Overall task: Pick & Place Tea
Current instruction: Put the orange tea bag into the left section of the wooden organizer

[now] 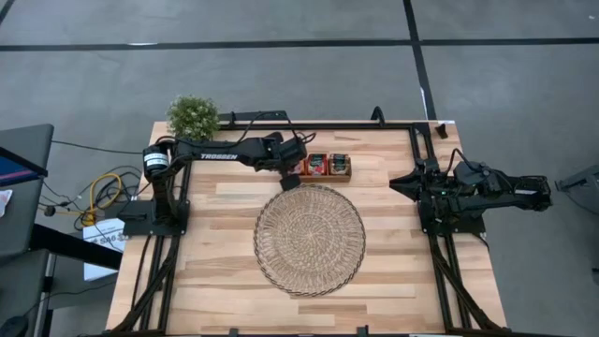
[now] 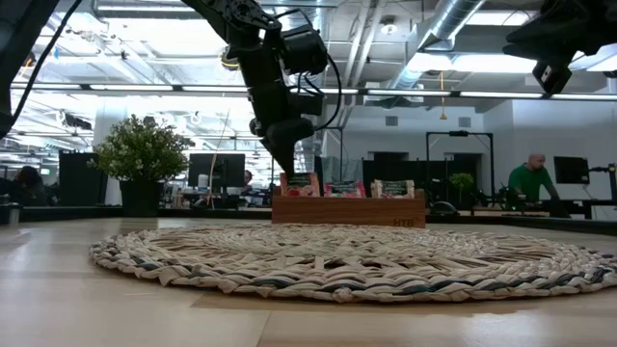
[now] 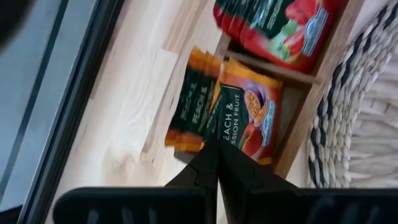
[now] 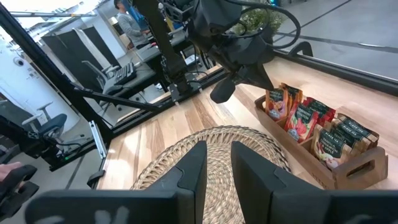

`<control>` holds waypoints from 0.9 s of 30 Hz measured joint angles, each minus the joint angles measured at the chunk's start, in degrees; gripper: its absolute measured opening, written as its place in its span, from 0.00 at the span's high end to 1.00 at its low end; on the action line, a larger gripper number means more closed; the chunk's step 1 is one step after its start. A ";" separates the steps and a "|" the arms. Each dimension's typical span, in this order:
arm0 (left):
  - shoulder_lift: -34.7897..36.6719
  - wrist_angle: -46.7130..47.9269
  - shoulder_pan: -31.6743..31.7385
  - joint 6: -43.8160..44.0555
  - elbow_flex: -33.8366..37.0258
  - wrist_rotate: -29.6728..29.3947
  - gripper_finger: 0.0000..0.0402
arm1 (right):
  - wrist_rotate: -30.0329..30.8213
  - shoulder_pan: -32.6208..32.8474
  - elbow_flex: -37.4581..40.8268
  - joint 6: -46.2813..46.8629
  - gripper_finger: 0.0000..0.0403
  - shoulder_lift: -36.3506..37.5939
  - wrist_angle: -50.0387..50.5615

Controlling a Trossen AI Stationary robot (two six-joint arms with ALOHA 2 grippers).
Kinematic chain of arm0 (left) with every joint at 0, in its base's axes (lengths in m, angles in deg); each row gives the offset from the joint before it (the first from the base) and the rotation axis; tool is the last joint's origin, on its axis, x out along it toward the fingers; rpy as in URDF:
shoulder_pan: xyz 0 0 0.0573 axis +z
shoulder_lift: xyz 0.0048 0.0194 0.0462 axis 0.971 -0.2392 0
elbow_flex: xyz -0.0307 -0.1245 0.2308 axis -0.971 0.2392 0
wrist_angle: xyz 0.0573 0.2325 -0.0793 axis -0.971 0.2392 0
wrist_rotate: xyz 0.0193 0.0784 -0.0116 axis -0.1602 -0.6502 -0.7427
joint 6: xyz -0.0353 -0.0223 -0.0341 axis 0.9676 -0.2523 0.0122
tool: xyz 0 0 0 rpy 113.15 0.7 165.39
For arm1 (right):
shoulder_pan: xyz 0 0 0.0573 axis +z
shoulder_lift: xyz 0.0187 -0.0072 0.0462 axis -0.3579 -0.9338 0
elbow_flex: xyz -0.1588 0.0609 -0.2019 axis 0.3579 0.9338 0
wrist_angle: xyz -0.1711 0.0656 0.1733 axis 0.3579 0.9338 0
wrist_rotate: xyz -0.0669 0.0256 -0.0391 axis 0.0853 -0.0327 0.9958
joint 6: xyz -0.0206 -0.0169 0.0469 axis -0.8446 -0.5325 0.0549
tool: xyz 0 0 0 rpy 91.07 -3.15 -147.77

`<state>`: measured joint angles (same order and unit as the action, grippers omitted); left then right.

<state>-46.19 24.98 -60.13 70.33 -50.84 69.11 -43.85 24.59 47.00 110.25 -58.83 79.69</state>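
Woven mat (image 2: 357, 260) lies nearest on the table. Behind it stands the wooden tray (image 2: 349, 209), tea sachets (image 2: 342, 188) upright in its compartments. Left gripper (image 2: 286, 166) hangs just above the tray's end, fingers clenched, grasping nothing. Right gripper (image 1: 404, 181) waits at the table's right edge, slightly parted, empty.

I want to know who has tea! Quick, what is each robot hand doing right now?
Left hand: closed, empty, its tip just above the orange tea sachets in the wooden tray.
Right hand: open, holding nothing, waiting at the table's right edge.
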 joint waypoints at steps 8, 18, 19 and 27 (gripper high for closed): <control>0.00 -2.16 -0.03 -1.31 0.00 0.95 1.00 | 0.00 0.00 0.00 0.00 0.84 0.01 0.00; 0.00 -0.45 -0.04 -1.29 0.00 0.95 1.00 | 0.02 0.00 0.00 -0.02 0.84 0.02 0.00; 0.00 -0.54 -0.04 -1.25 0.00 0.95 1.00 | 0.02 0.00 0.00 -0.03 0.84 0.01 0.00; 0.00 -1.41 -0.04 -1.16 0.00 0.93 1.00 | 0.02 0.00 0.00 -0.02 0.84 0.00 0.00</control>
<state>-46.19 23.57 -60.17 69.17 -50.84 70.04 -43.83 24.59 47.00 110.23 -58.83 79.69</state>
